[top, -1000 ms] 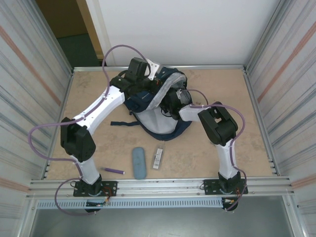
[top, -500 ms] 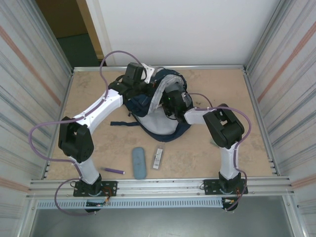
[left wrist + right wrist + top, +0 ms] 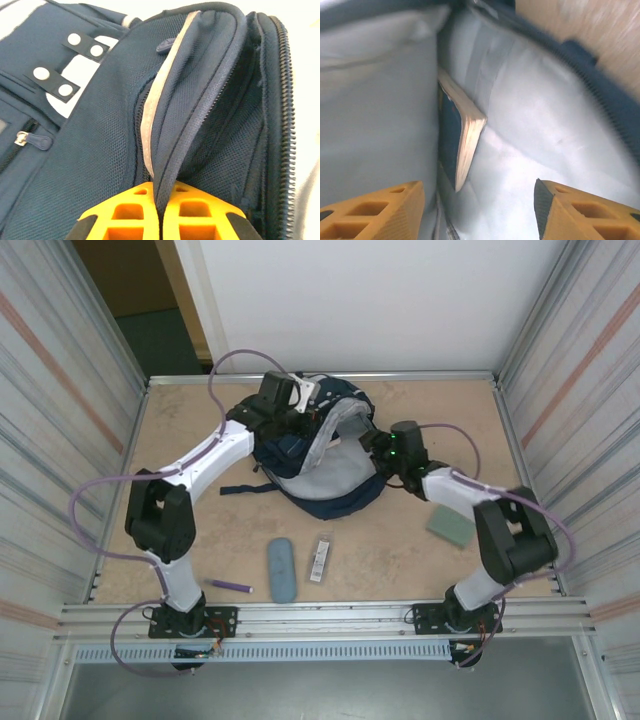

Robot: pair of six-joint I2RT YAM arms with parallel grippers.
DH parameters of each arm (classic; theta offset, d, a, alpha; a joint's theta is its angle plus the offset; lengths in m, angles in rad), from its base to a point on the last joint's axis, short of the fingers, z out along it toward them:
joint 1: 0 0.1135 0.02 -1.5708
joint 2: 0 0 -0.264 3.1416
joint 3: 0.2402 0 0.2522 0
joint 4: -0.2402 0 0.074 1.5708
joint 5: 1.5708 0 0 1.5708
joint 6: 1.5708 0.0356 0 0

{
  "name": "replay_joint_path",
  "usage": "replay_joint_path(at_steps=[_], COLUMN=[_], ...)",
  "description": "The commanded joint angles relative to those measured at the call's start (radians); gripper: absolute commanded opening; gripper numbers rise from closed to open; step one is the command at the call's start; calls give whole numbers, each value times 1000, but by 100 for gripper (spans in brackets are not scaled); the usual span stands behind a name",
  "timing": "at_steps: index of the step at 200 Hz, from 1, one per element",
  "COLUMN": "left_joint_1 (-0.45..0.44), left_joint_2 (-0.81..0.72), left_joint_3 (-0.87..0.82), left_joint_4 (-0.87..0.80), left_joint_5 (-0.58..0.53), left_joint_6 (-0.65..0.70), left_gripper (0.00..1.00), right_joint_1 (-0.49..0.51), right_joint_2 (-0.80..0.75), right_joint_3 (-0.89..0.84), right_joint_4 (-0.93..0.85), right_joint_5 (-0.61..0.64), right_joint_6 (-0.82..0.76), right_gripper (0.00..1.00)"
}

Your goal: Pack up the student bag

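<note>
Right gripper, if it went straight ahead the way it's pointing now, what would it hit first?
Probably the blue-covered book with tan page edges, standing against the pale grey lining of the navy fabric backpack. It lies ahead of the open right gripper, slightly left of centre; depth is hard to judge.

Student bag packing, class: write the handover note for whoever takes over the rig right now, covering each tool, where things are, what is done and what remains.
Left tool: shut on the student bag at its opening rim, holding it up.
Right tool: open, empty, over the bag's grey lining.
Done: a book sits inside the bag.
Left: blue-grey case, small flat rectangular item, purple pen and green rectangular item lie on the table.
</note>
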Motion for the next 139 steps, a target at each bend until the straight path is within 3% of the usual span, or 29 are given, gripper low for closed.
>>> replay_joint_path(at_steps=[1, 11, 24, 47, 66, 98, 111, 139], left_joint_1=[-10, -19, -23, -10, 6, 61, 120, 262], left_joint_2=[27, 41, 59, 77, 26, -174, -236, -289], left_joint_3=[-5, -3, -4, -20, -35, -223, -305, -449], left_joint_4=[49, 51, 54, 81, -13, -90, -115, -100], left_joint_5=[34, 43, 92, 290, 336, 130, 86, 108], left_joint_6=[-43, -47, -61, -111, -119, -186, -264, -350], left_gripper=[0, 3, 23, 46, 51, 57, 57, 61], right_joint_1=[-41, -58, -68, -63, -53, 15, 76, 217], right_joint_2=[-166, -233, -318, -420, -486, -522, -518, -443], right_joint_3=[-51, -62, -62, -30, -29, -51, -33, 20], right_joint_4=[-125, -171, -246, -407, -496, -532, -578, -649], right_joint_5=[66, 78, 107, 183, 201, 112, 102, 100], right_joint_6=[-165, -214, -279, -399, -459, -606, -664, -736], right_gripper=[60, 61, 61, 61, 61, 61, 62, 62])
